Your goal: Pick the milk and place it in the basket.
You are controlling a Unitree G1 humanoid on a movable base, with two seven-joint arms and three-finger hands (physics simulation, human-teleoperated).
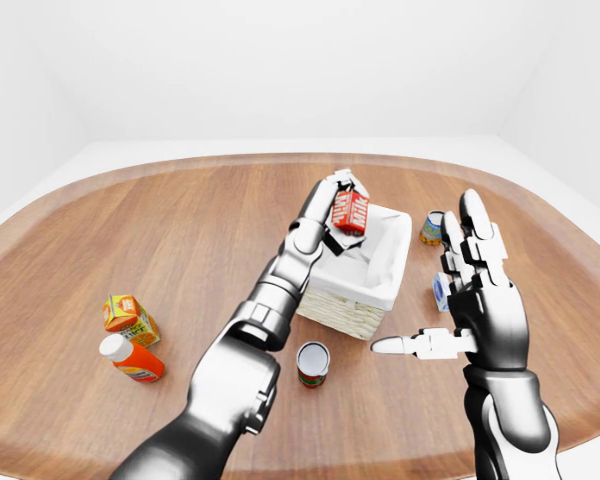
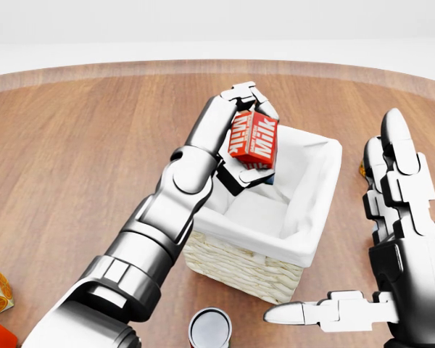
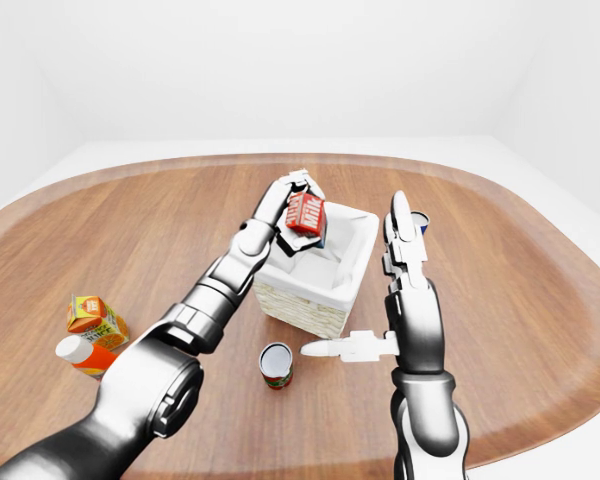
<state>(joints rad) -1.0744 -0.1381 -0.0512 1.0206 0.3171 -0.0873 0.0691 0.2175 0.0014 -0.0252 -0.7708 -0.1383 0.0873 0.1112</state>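
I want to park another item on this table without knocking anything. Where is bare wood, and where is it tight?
Bare wood spans the table at the left-eye view's left, above the juice carton and bottle. Crowded: around the basket, with a can below it, cans right, and the open right hand.
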